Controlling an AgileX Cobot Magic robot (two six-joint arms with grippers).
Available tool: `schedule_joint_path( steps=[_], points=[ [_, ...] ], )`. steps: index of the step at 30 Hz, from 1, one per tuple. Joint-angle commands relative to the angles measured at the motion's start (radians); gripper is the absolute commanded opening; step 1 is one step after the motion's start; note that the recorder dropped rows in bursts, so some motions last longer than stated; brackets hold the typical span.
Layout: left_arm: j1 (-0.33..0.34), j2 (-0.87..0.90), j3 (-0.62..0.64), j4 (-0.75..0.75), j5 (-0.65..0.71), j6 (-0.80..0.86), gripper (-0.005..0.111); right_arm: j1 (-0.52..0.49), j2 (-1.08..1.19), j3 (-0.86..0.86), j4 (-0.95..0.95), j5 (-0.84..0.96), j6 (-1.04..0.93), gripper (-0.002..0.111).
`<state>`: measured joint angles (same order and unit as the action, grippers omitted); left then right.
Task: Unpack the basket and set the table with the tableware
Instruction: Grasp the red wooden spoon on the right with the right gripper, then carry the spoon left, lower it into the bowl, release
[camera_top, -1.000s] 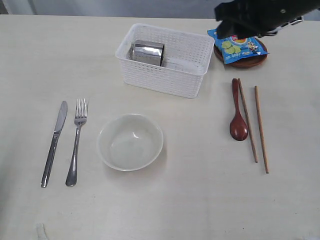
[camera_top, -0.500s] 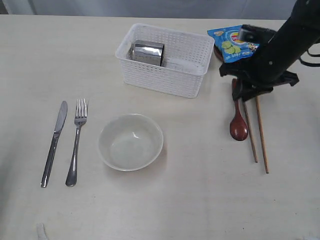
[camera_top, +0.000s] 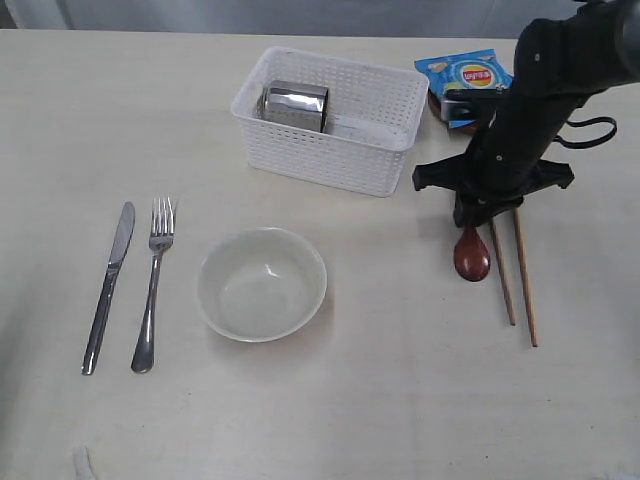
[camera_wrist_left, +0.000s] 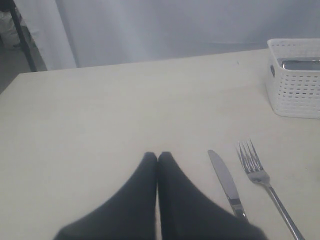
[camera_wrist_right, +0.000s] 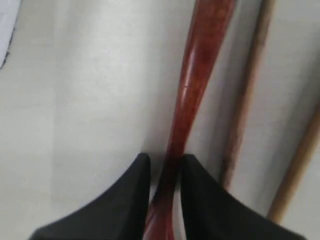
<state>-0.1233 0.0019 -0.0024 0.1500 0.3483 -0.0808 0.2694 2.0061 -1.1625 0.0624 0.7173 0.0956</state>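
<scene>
Right hand (camera_wrist_right: 164, 161) around the wooden spoon (camera_wrist_right: 197, 75), over the table (camera_top: 400, 400).
Fingers part open, with the spoon's handle between them. Two chopsticks (camera_top: 523, 275) lie just beside this hand, and the basket (camera_top: 340, 160) with the steel cup (camera_top: 296, 105) is near it. Left hand (camera_wrist_left: 157, 157) is closed tight and empty, with the knife (camera_wrist_left: 226, 182) and fork (camera_wrist_left: 257, 170) just beside it.
</scene>
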Motion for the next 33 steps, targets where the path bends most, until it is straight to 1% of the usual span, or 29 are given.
schedule_joint_path(
  steps=[1,3,4,9,10,11,13,14,15,18,20,22,27,30,33],
  points=[
    [-0.005,-0.002,0.002,-0.001,-0.001,-0.002,0.0,0.012,0.003,0.001,-0.062,-0.011,0.043,0.018],
    [-0.005,-0.002,0.002,-0.001,-0.001,-0.002,0.0,0.012,0.001,0.001,-0.072,-0.004,0.039,0.001],
    [-0.005,-0.002,0.002,-0.001,-0.001,-0.002,0.0,0.012,-0.001,0.001,-0.08,-0.003,0.039,-0.001],
    [-0.005,-0.002,0.002,-0.001,-0.001,-0.002,0.0,0.012,-0.099,0.001,-0.09,-0.005,0.035,-0.001],
    [-0.005,-0.002,0.002,-0.001,-0.001,-0.002,0.0,0.012,-0.167,0.001,-0.083,-0.005,0.035,-0.001],
    [-0.005,-0.002,0.002,-0.001,-0.001,-0.002,0.0,0.015,-0.233,0.001,-0.052,-0.005,0.015,-0.001],
    [-0.005,-0.002,0.002,-0.001,-0.001,-0.002,0.0,0.041,-0.33,0.001,0.034,-0.014,-0.085,-0.001],
    [-0.005,-0.002,0.002,-0.001,-0.001,-0.002,0.0,0.084,-0.404,0.001,0.136,-0.035,-0.21,-0.001],
    [-0.005,-0.002,0.002,-0.001,-0.001,-0.002,0.0,0.115,-0.439,0.001,0.194,-0.042,-0.281,-0.001],
    [-0.005,-0.002,0.002,-0.001,-0.001,-0.002,0.0,0.23,-0.499,0.001,0.313,-0.059,-0.419,-0.001],
    [-0.005,-0.002,0.002,-0.001,-0.001,-0.002,0.0,0.307,-0.499,0.001,0.32,-0.062,-0.444,-0.001],
    [-0.005,-0.002,0.002,-0.001,-0.001,-0.002,0.0,0.365,-0.478,0.001,0.32,-0.043,-0.444,-0.001],
    [-0.005,-0.002,0.002,-0.001,-0.001,-0.002,0.0,0.485,-0.385,0.001,0.32,-0.002,-0.501,-0.001],
    [-0.005,-0.002,0.002,-0.001,-0.001,-0.002,0.0,0.554,-0.328,0.001,0.32,-0.067,-0.57,-0.001],
    [-0.005,-0.002,0.002,-0.001,-0.001,-0.002,0.0,0.602,-0.284,0.001,0.32,-0.144,-0.584,-0.001]
  ],
)
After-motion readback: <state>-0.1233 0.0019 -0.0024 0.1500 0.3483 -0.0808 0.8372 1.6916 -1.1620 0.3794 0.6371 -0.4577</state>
